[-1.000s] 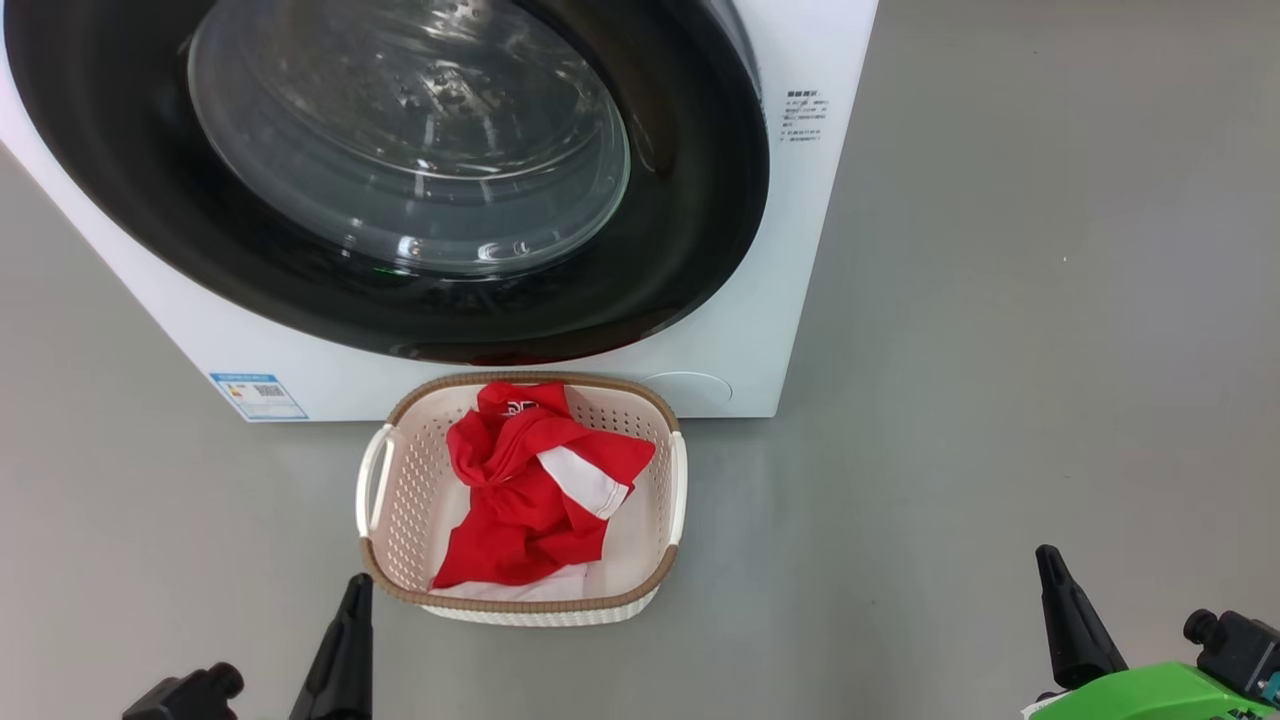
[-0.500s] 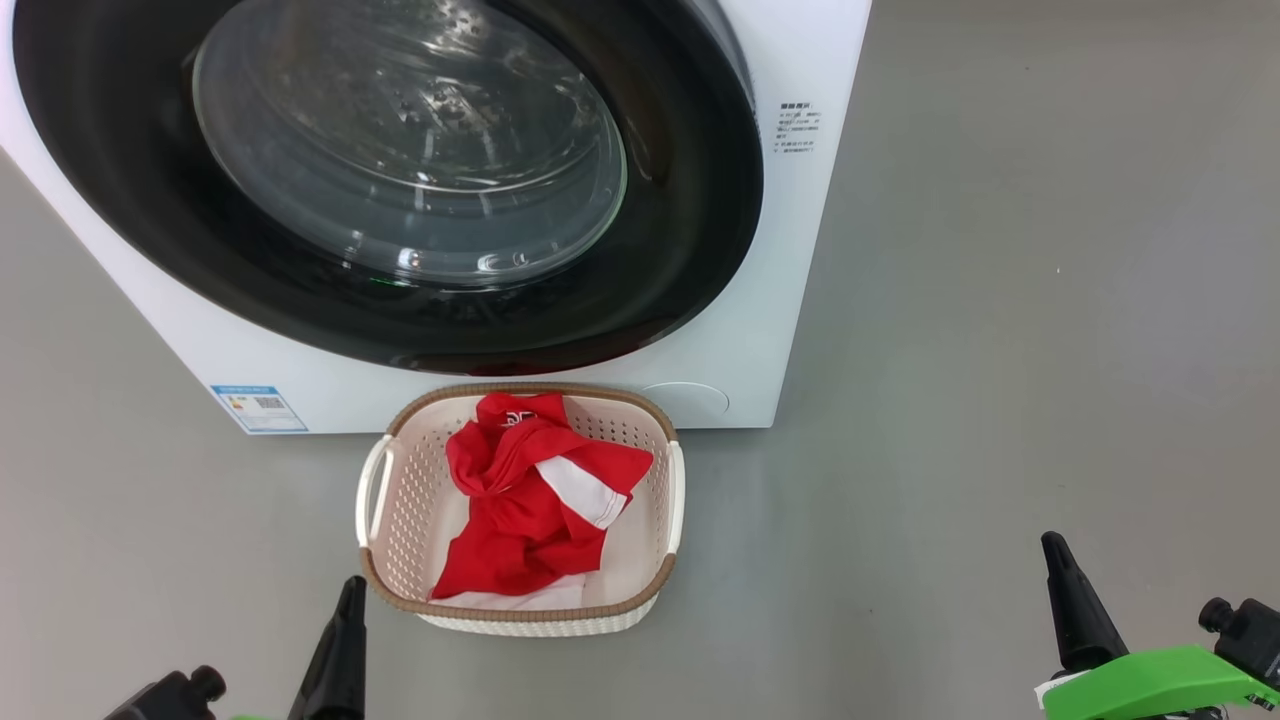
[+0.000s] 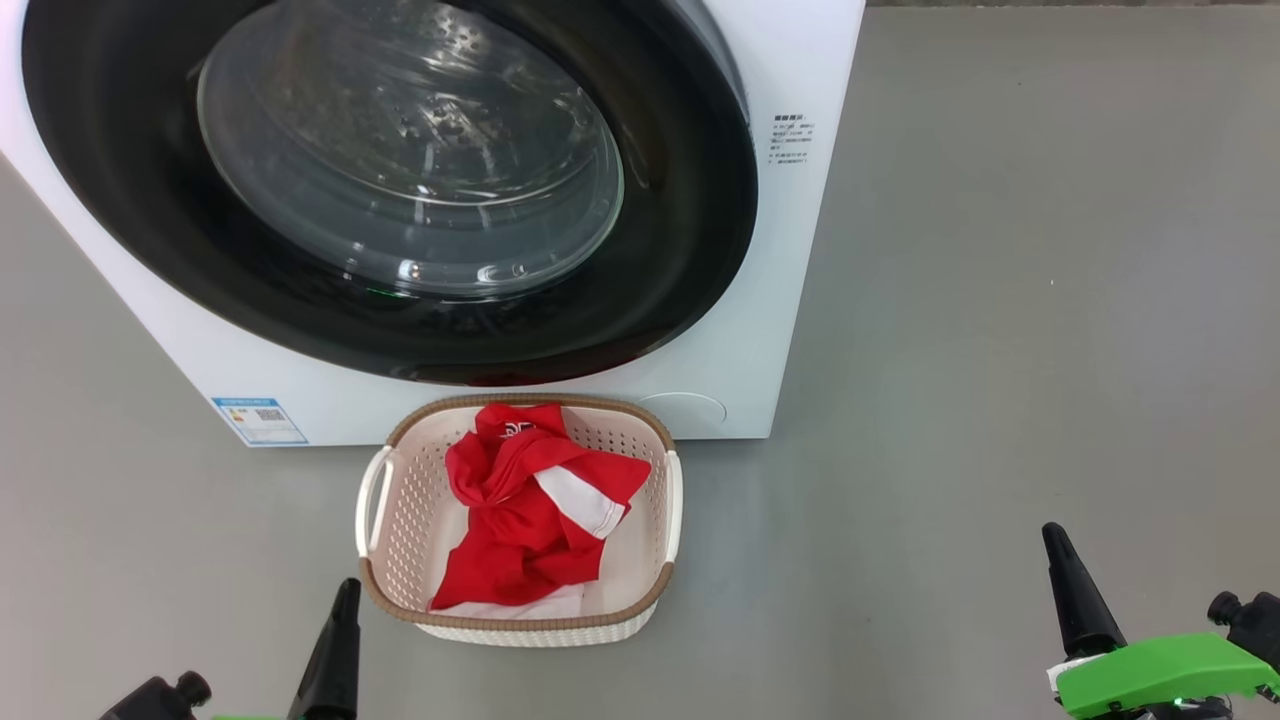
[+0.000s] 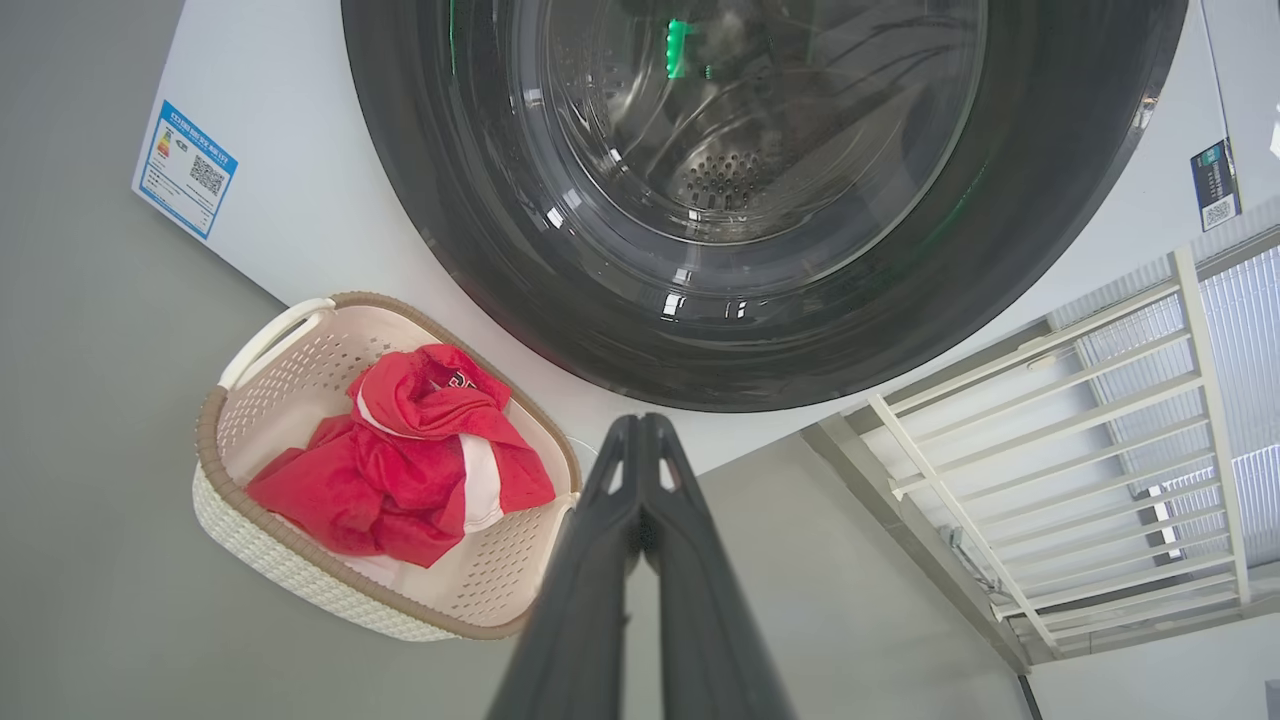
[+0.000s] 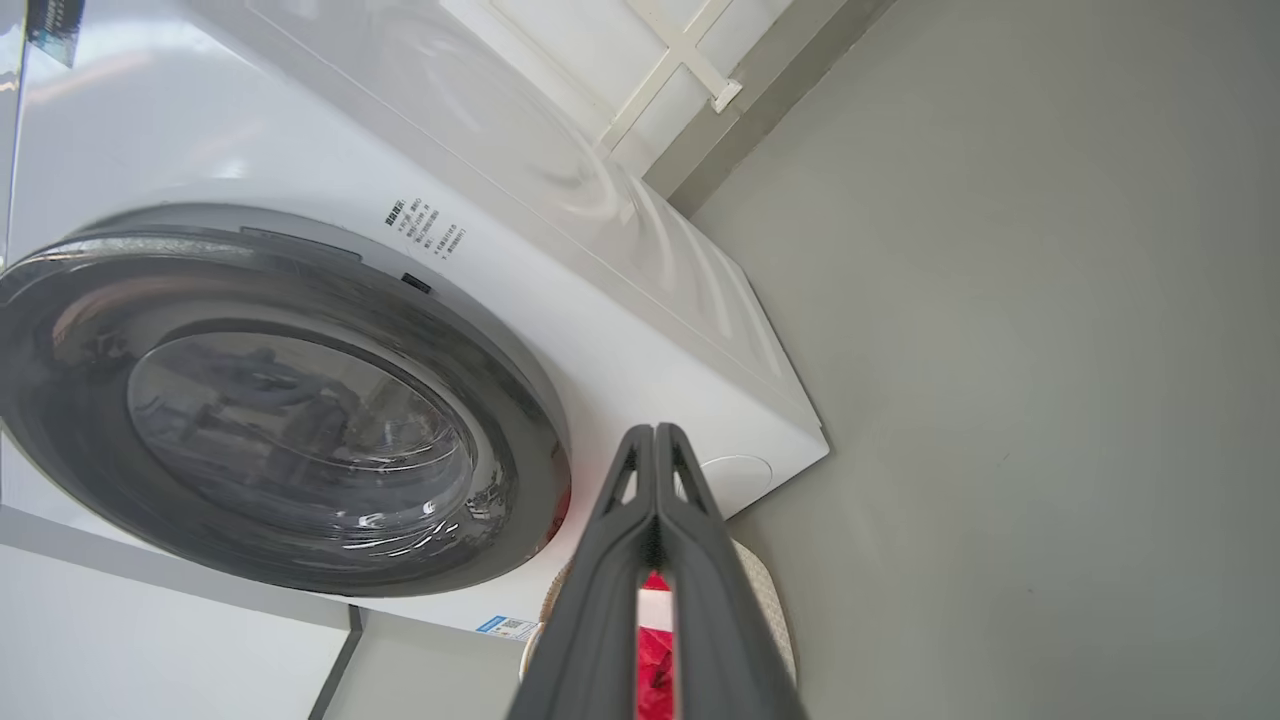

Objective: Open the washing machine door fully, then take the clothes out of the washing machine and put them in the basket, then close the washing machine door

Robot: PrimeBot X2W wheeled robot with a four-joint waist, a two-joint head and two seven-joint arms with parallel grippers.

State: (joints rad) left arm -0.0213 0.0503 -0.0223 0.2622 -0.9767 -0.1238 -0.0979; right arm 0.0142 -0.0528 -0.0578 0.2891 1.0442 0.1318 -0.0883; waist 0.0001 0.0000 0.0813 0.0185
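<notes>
Dark fingers are pressed tightly together on the left gripper [image 4: 640, 430], and nothing is held between them. Its tip is seen just beside the basket [image 3: 400, 530], off the corner nearest the robot on the left, clear of the woven-look rim. The right gripper [image 5: 655, 440] is likewise clenched on nothing and is held well to the right of the basket, over bare grey floor [image 3: 1000, 300]. Inside the basket the clothes [image 3: 520, 520] are heaped, red with white panels, mostly below the rim.

Directly behind the basket, the washing machine door [image 3: 690, 250] is seen lying against the front of the white washing machine [image 3: 800, 250], so the task is judged all but done.

Whether the latch is caught cannot be told. If the door is only pushed to, it could swing out above the basket and the last step would be undone. A careless sideways sweep of the left arm is the nearer danger, since the basket corner could be clipped. So light a basket would probably be shoved or tipped, and the clothes spilled beside it.
</notes>
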